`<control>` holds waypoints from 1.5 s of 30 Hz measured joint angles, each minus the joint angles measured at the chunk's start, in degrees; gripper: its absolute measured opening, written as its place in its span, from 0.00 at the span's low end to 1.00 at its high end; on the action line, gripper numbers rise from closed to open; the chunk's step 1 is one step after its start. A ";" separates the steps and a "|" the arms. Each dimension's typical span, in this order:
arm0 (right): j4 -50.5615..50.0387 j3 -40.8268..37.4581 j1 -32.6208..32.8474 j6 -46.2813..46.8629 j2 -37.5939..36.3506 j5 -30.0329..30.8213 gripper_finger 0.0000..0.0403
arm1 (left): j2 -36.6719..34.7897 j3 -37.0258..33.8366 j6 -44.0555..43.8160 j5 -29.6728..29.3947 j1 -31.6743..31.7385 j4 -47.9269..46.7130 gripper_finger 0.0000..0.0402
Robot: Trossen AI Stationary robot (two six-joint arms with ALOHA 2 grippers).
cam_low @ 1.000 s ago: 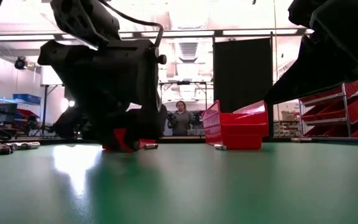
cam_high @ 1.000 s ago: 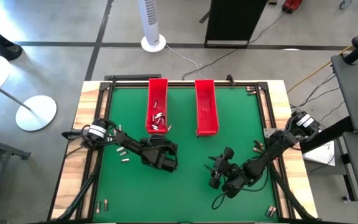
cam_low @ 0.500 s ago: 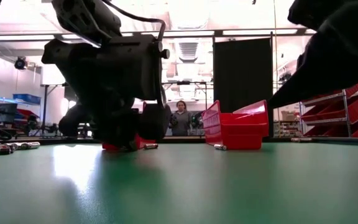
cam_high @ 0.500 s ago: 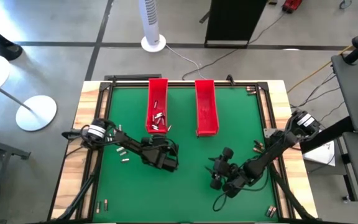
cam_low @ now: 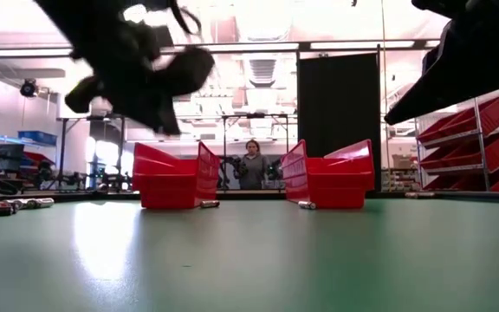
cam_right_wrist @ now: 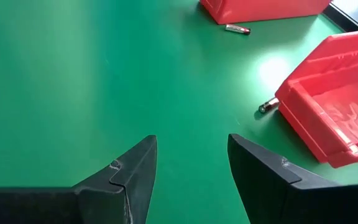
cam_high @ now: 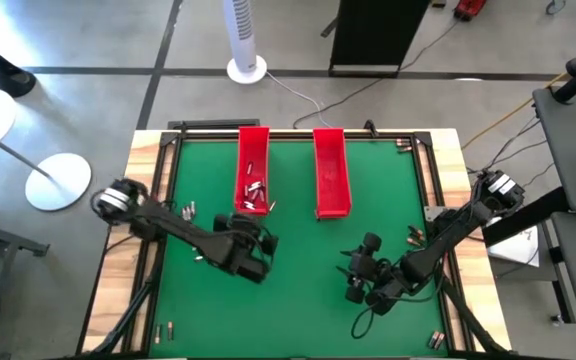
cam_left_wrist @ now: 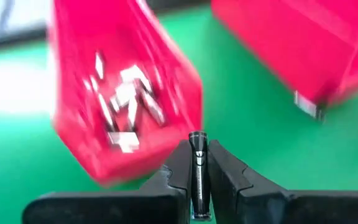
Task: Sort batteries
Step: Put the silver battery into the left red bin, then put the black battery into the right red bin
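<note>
Above the tabletop point(cam_high: 298, 245) we had left gripper point(cam_left_wrist: 198, 163) clamped on a battery point(cam_left_wrist: 197, 168) near the left red tray point(cam_left_wrist: 123, 93); right gripper point(cam_right_wrist: 191, 163) idled spread apart.

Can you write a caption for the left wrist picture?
Left pincer shut on a battery, facing the red tray of batteries.

In the low view the dark left arm point(cam_low: 137, 61) is a blur, and its fingers cannot be made out. The long red plastic tray point(cam_left_wrist: 126, 93) in the left wrist view is blurry too, so the little silvery batteries point(cam_left_wrist: 129, 102) inside cannot be counted. The second red tray point(cam_right_wrist: 328, 106) is cut off by the picture's edge in the right wrist view
</note>
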 joint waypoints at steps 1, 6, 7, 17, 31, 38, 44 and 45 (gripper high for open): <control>-0.01 0.00 0.00 0.02 0.03 0.02 0.47 | -1.27 -0.02 0.92 -1.60 0.70 -0.49 0.03; 0.22 0.00 0.01 0.56 1.00 0.01 0.47 | -3.90 -0.09 6.64 -7.60 6.28 -0.14 0.04; 0.26 0.00 0.10 0.56 1.03 -0.15 0.47 | -3.90 -0.09 7.96 -7.54 7.65 -0.07 0.04; -3.01 0.02 5.03 1.99 -2.31 -3.78 0.47 | -4.63 -0.11 15.16 -1.43 17.77 -0.98 0.28; -51.61 0.22 8.00 28.11 -22.01 -31.30 0.47 | -13.11 -0.10 20.18 -11.92 1.77 0.75 0.45; -64.57 -0.24 2.31 43.43 -24.20 -34.05 0.47 | -16.44 1.83 26.57 -16.59 -6.17 1.55 0.45; -53.92 -0.22 -2.86 30.44 -21.38 -49.15 0.47 | -15.95 2.28 31.21 -16.48 -8.72 2.59 0.45; -51.56 -0.23 -2.93 29.97 -20.15 -51.84 0.47 | -15.77 2.25 31.52 -16.48 -8.84 2.58 0.45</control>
